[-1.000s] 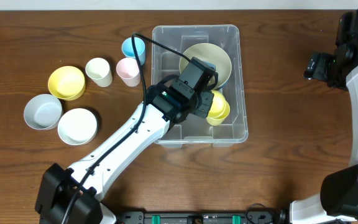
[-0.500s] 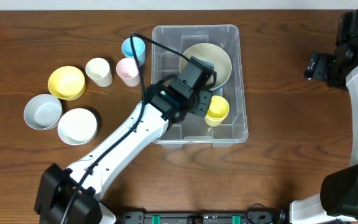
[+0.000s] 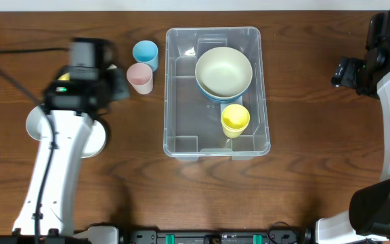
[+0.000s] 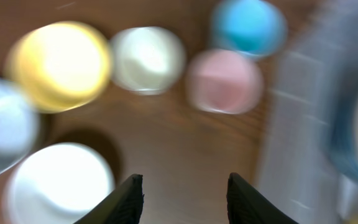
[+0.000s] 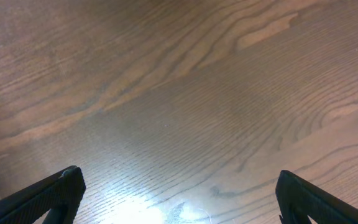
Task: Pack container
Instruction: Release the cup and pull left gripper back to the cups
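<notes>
While left gripper (image 4: 184,182) hovers spread and empty above the loose cups (image 4: 224,81), container (image 3: 181,102) lies to its right.

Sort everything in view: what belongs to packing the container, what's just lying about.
Job: container, with big bowl and yellow cup inside; probably waiting: blue cup, pink cup, cream cup, yellow bowl, white bowl, grey bowl.
Lying about: nothing obvious; right claw hangs open over the table.
</notes>
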Controlling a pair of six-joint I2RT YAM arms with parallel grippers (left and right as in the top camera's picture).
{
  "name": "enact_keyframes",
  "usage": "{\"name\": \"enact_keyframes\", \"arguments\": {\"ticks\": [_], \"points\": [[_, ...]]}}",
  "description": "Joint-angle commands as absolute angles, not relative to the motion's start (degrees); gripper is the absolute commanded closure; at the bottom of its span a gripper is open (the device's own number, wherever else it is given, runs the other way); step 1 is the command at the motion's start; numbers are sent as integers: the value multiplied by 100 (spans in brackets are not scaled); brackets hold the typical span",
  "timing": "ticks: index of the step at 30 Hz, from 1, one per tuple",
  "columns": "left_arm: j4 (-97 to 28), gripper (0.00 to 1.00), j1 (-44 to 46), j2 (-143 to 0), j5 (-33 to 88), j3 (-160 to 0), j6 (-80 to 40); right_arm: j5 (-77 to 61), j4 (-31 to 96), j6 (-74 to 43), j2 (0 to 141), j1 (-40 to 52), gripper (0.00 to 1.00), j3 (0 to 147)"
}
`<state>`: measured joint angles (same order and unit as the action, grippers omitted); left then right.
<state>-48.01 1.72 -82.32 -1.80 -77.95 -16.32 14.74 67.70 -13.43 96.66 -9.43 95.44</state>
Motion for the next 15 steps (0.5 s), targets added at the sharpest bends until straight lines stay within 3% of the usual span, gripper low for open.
{"name": "enact_keyframes", "arguments": {"ticks": [1,6,15], "points": [[-4919,52,-526,-8313,-183,-7898,-2008,1474,6770,-1433,9574,-974,1,9620],[-4950,46,-1066,-8497,333,-7898,-2003,1474,6770,-1433,9572,-974,1,9620],[-5011,31,-1081,-8571,497,-7894,-2005,1474,6770,-1433,9572,-974,1,9620]]}}
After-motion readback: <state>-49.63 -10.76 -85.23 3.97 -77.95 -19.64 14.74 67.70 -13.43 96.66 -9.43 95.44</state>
